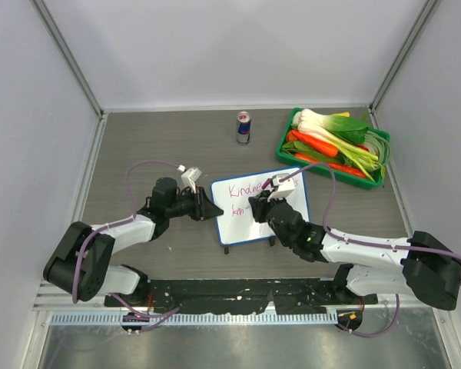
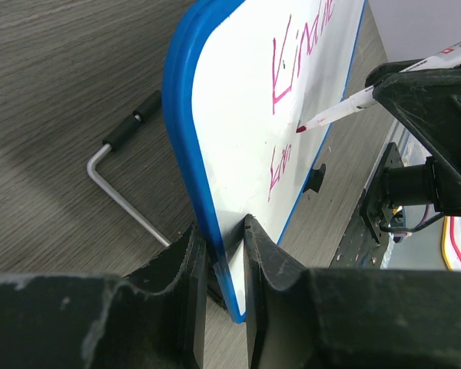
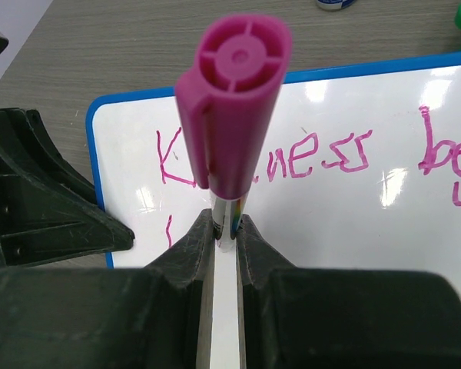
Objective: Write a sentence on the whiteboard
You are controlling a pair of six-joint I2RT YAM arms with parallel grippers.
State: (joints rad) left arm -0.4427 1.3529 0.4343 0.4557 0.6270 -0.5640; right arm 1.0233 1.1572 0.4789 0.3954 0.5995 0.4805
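Two short lines of the sentence (image 1: 243,190) in pink on the whiteboard (image 1: 235,227), mid-table btwn the arms, raised at an angle. L edge of board pinched in left gripper (image 2: 227,231), jaws narrow on the blue rim. Pink marker (image 3: 232,115) clenched tight by the barrel in right gripper (image 1: 260,206), tip at the surface at the end of the second line; well behind, drink can (image 1: 243,127) and green tray (image 1: 285,143) of veg.
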